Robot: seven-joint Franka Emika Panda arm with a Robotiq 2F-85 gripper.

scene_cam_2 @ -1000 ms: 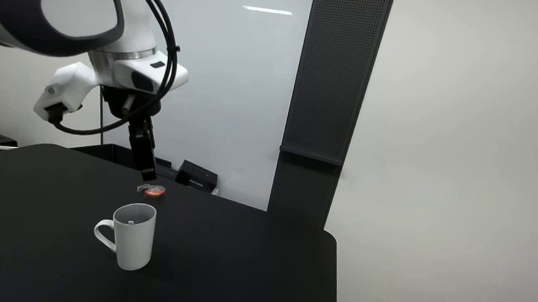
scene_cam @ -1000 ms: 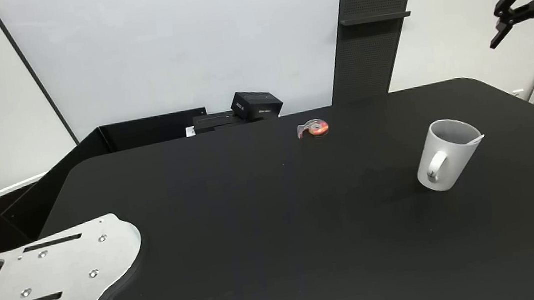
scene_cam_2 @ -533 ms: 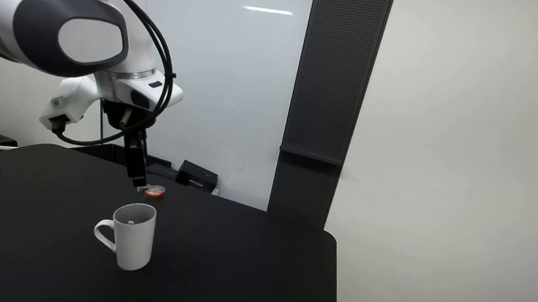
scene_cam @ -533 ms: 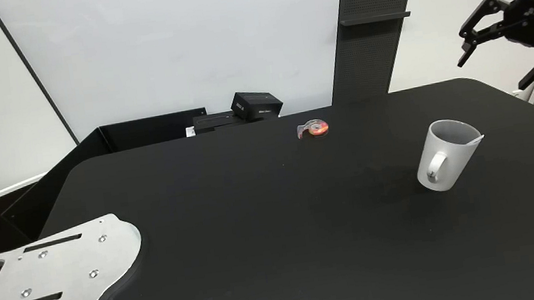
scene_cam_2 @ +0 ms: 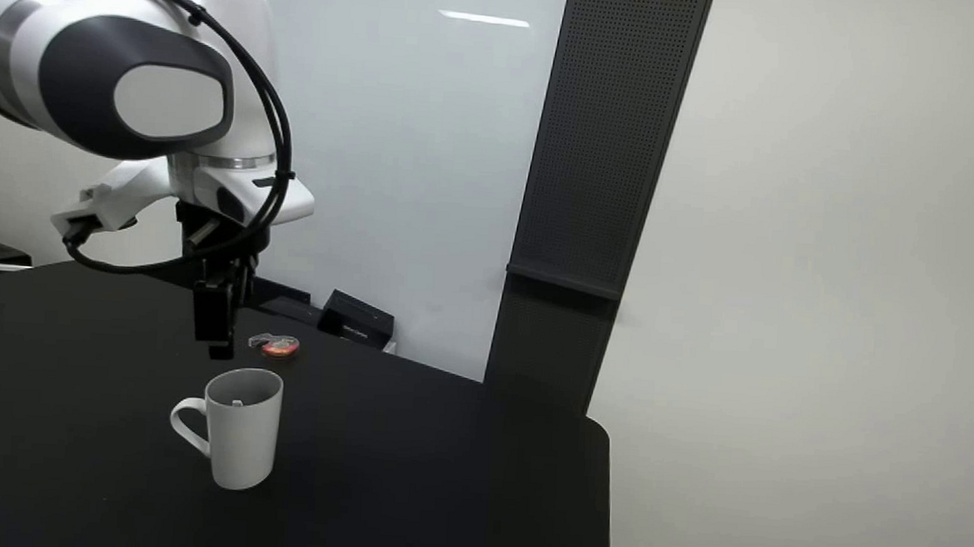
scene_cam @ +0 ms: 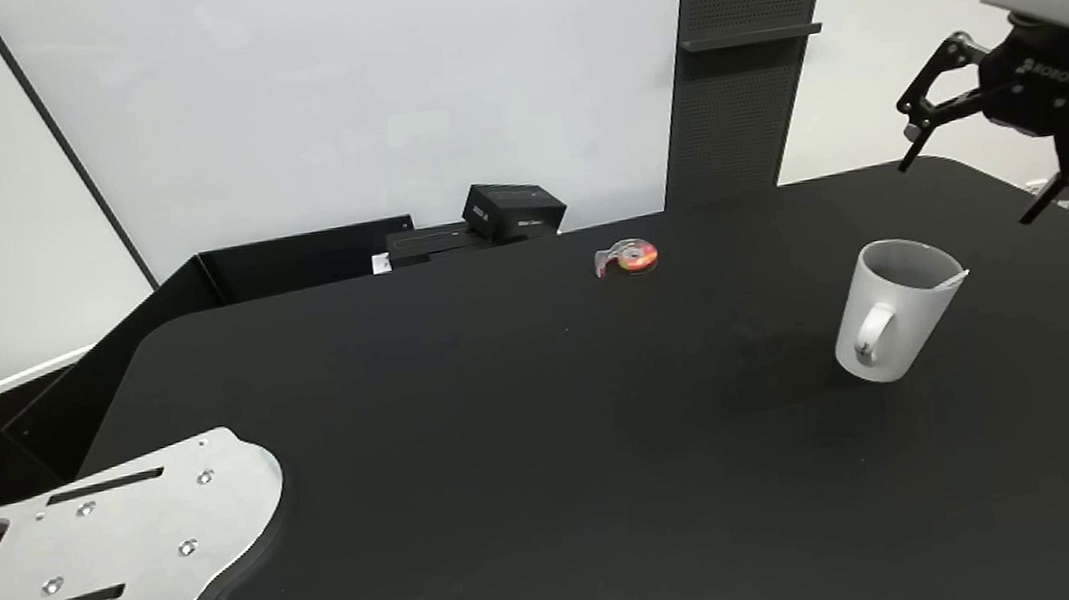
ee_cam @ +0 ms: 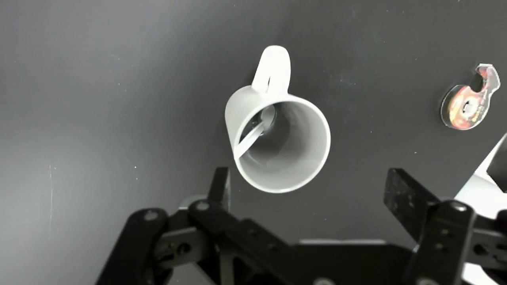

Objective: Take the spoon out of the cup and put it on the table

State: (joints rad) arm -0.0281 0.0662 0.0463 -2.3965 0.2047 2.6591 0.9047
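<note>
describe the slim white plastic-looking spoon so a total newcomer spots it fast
On the large matte black table stands a flared white mug with a looped side handle. Leaning inside it is the slim white plastic-looking spoon, oval bowl down, tip at the rim. Unlike that outside handle, its stem is thin and straight.

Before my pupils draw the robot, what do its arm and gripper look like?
The arm is white and rounded, with a dark grey cover framing a pale panel, and black cables looping along it. The gripper is black, with two slim, jointed fingers and pale ROBOTIQ lettering on its body.
</note>
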